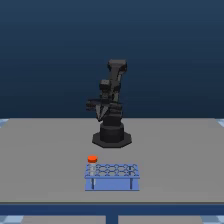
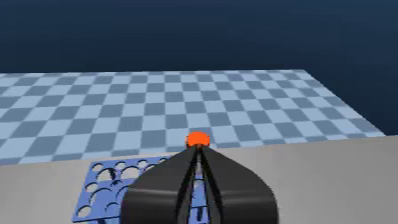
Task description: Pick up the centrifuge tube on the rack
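So basically nothing was done yet at this point. The centrifuge tube (image 1: 92, 161) was sitting in the rack (image 1: 112, 177), poking up out of a corner hole at about 10 o'clock of the rack in the exterior view, with only its orange-red cap really readable. The arm (image 1: 111, 102) was folded up over its black base, well apart from the rack, which stood toward 6 o'clock from it. So reach, descend, grip and lift all looked like they were left to do.

The jaws (image 2: 197, 150) were clenched, the two dark fingers meeting in a thin seam with nothing between them. They'd need to open first, I'd guess.

Looks-wise: the rack was light blue, boxy, rows of round holes on top, thin legs. The cap was round, bright and glossy. The surface (image 1: 180, 150) was plain flat grey, with blue checkered floor (image 2: 133, 110) beyond its edge in the wrist view. The fingers were smooth, tapered and matte black.
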Robot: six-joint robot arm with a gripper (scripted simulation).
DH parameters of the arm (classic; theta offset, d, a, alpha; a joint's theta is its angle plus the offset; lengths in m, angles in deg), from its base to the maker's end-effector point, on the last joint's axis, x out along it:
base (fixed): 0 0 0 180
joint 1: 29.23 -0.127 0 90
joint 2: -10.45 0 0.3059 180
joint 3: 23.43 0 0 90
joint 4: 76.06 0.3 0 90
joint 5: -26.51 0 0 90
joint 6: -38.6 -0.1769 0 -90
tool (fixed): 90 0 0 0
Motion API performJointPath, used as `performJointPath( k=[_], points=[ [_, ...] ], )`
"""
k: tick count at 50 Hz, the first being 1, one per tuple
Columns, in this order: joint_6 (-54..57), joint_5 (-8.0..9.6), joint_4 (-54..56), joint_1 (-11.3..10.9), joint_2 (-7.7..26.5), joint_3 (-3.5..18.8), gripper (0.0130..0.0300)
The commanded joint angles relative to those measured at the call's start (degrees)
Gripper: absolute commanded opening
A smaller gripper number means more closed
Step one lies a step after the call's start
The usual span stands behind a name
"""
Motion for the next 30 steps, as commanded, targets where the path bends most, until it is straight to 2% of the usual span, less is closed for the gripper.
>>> performJointPath(
  k=[1, 30],
  points=[
    [0.0, 0.0, 0.0, 0.0, 0.0, 0.0, 0.03],
    [-0.5, -0.04, -0.51, 0.05, 0.12, 0.04, 0.03]
  ],
)
